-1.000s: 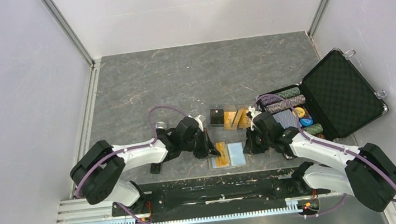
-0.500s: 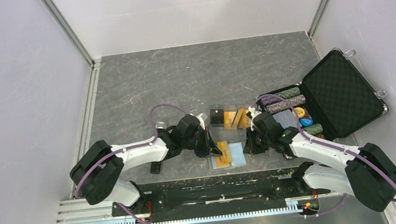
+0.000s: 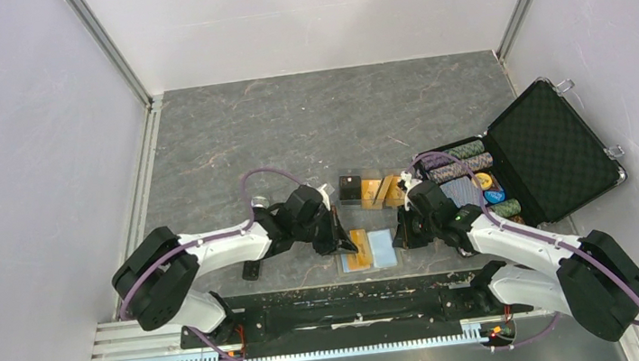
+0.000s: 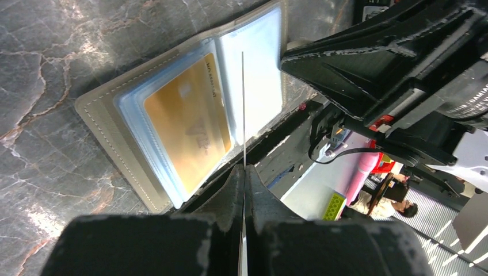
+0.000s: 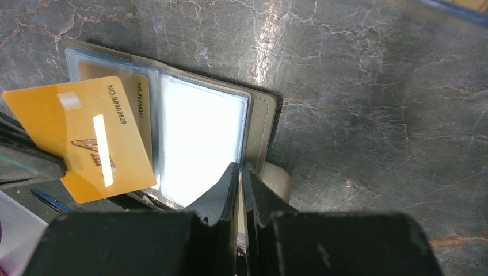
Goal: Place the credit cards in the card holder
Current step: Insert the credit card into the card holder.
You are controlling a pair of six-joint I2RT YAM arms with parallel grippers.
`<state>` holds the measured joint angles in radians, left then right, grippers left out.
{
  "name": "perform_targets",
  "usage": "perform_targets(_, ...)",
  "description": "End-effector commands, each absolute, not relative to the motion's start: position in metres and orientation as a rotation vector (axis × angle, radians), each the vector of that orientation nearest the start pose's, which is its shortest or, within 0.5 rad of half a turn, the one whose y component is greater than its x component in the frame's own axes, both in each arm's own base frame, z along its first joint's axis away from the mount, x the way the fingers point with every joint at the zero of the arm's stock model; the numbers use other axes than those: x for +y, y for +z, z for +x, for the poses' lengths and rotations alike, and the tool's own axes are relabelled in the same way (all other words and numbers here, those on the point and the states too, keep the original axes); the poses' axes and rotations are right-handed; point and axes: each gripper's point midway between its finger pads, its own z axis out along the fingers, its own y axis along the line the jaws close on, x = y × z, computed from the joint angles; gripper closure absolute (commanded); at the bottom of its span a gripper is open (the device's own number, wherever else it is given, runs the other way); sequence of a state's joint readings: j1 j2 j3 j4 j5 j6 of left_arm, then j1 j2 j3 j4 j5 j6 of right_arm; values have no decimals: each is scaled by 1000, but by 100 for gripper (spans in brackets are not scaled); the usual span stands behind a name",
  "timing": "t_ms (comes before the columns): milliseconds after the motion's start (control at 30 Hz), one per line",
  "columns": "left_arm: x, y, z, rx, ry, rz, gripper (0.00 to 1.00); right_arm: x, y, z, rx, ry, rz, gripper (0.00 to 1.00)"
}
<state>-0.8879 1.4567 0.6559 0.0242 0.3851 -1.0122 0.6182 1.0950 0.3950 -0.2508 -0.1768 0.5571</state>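
The card holder (image 3: 380, 249) lies open near the front edge, grey-tan outside (image 4: 100, 123) and pale blue inside (image 5: 198, 144). One orange-gold credit card (image 4: 187, 123) sits in its left pocket. My left gripper (image 4: 244, 169) is shut on a second orange-gold card (image 5: 86, 138), held on edge just over the left pocket; the left wrist view shows this card only as a thin line (image 4: 243, 103). My right gripper (image 5: 240, 167) is shut on the holder's right-hand flap beside its small tab (image 5: 276, 181). From above, the left gripper (image 3: 347, 243) and right gripper (image 3: 399, 233) flank the holder.
A large black chip case (image 3: 553, 149) stands open at the right, with rows of poker chips (image 3: 468, 159) in it. Small black (image 3: 351, 190) and orange (image 3: 374, 192) items lie just behind the holder. A long black bar (image 3: 339, 305) runs along the near edge.
The left gripper and its card are still over the holder's left pocket. The right gripper holds the same place.
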Motion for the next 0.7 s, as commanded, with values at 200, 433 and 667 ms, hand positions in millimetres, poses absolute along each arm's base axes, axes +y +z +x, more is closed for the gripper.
perform_targets(200, -346, 65, 148, 2703, -1280, 73, 98, 180, 18, 167, 2633, 638, -164, 93)
perform_targets(433, -346, 59, 148, 2719, -1265, 59, 98, 180, 17, 168, 2635, 636, -165, 93)
perform_targets(667, -346, 48, 145, 2766, -1244, 23, 98, 180, 17, 167, 2638, 635, -162, 93)
